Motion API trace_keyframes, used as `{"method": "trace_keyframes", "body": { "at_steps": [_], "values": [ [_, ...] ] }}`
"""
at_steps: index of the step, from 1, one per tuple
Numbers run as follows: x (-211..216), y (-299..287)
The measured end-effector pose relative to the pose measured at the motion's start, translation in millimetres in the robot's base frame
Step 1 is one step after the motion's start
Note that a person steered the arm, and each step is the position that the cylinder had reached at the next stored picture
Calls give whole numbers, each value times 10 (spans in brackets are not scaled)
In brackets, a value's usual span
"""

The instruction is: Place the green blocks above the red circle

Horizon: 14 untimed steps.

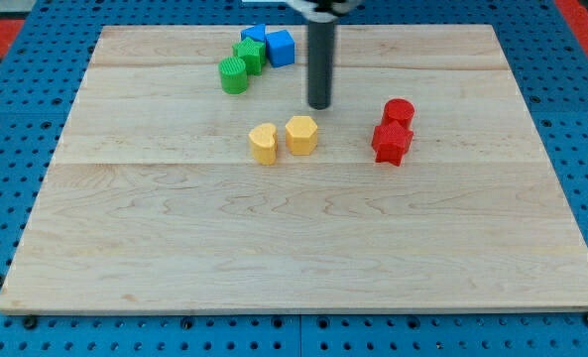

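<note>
2 green blocks sit near the tabletop's (294,248) top edge, well to the view's left of the red circle (399,112): a green cylinder (234,75) lower and further to the view's left, and a green block (249,54) of a more angular shape just up and to the view's right of it, the 2 touching or very nearly so. Against that second green block, on its side nearer the red circle, are 2 blue blocks: a blue cube (280,48) and a smaller-showing blue block (254,34) behind it whose shape I cannot make out. The red circle stands toward the view's right, with a red star-like block (392,142) touching it just below. To the view's left of the red circle, a little lower, lie a yellow hexagonal block (301,134) and a yellow heart-like block (264,143), side by side. The arm carries no gripper, only a rod holding nothing; my tip (319,105) rests on the tabletop between the green blocks and the red circle, just above the yellow hexagonal block and touching no block.
</note>
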<state>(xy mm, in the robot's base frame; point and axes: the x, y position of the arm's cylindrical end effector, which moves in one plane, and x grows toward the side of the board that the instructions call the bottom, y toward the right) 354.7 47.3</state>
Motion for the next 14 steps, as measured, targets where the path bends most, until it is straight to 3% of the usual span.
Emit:
{"method": "trace_keyframes", "body": {
  "at_steps": [1,2,3,5,10,13,14],
  "values": [
    [465,-291],
    [548,-1332],
    [417,-1488],
    [6,-1581],
    [-537,-1596],
    [-1164,-1551],
    [-1016,-747]
  ]
}}
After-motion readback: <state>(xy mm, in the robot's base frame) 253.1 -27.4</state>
